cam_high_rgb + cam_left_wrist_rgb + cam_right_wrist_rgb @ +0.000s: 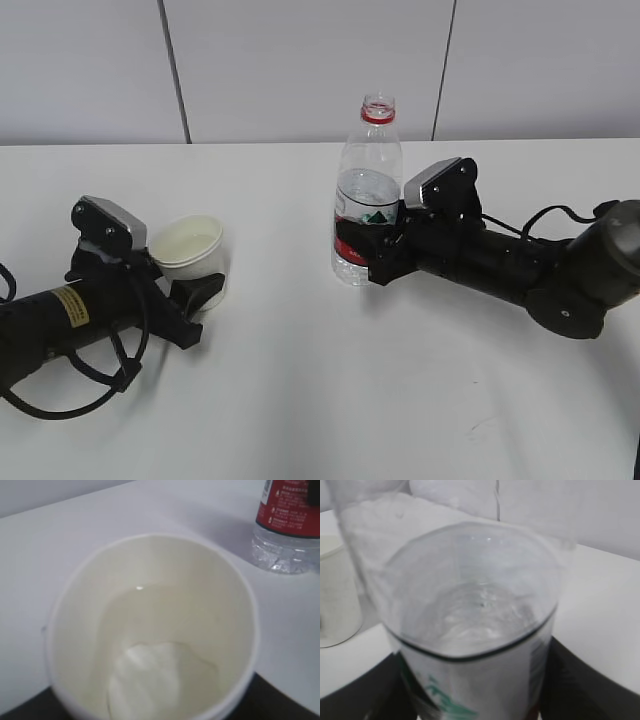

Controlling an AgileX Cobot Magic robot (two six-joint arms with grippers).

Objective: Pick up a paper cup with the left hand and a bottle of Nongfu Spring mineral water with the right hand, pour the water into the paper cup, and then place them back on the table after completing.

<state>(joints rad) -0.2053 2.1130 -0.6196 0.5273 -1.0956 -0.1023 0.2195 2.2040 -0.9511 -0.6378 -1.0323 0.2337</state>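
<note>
The white paper cup (190,248) stands on the white table (330,400) at the left, with clear water (150,625) in its lower part. My left hand (185,278), with the yellow label, has its jaws closed on the cup's sides; their black tips show at the bottom corners of the left wrist view, either side of the cup (150,580). The uncapped Nongfu Spring bottle (368,190) stands upright at the centre, about half full of water (475,615). My right hand (372,255) grips its lower labelled part, with a black jaw on each side of the bottle (470,680).
The bottle's base (287,545) stands to the right of the cup, and the cup (335,605) shows left of the bottle. A grey panelled wall (300,60) runs behind the table. Black cables loop beside both arms.
</note>
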